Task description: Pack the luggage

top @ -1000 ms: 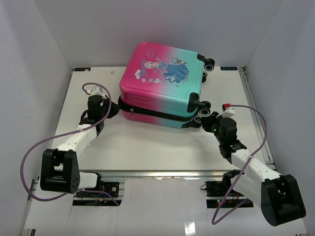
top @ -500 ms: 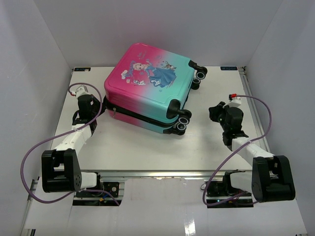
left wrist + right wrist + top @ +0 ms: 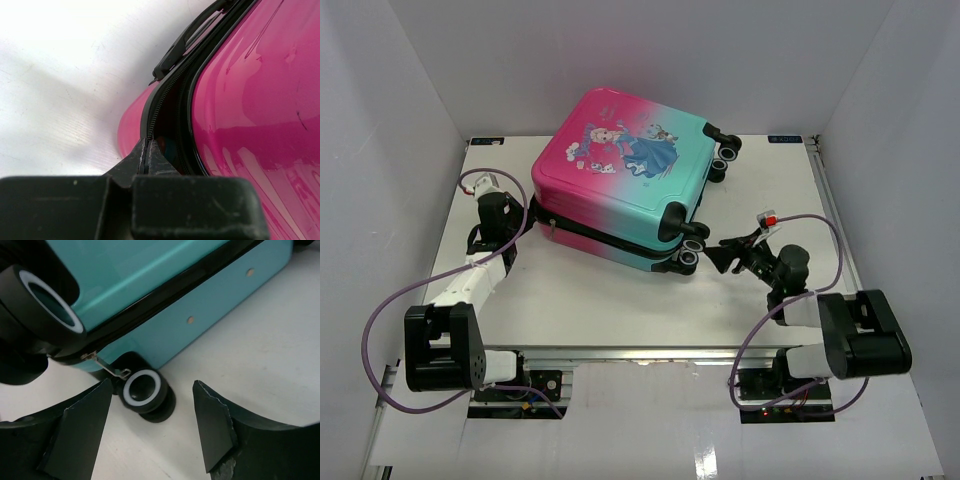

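Top view: the luggage (image 3: 620, 190) lies flat on the bench (image 3: 620, 310), upper centre of the frame. The printed side is up, the pink end is toward the left and the teal end with the black wheels is toward the right.

I see the left gripper (image 3: 520, 215) at the pink corner, left of centre. In the left wrist view its fingers (image 3: 148, 150) are pressed together, with the tips right at the zipper line (image 3: 165, 100) where the two shells meet. They might be pinching the zipper there; the view is too close for me to tell. The seam shows a dark gap, and a black handle (image 3: 185, 40) is at the upper middle of that view.

The right gripper (image 3: 720, 257) is held above the bench, right of centre, pointing at the teal corner. Its fingers are spread wide and hold nothing. In the right wrist view a lower wheel (image 3: 144, 390) sits between the fingers, apart from both. A thin metal zipper pull (image 3: 107, 367) hangs from the seam just above that wheel. A bigger wheel (image 3: 47, 300) is at the upper left.
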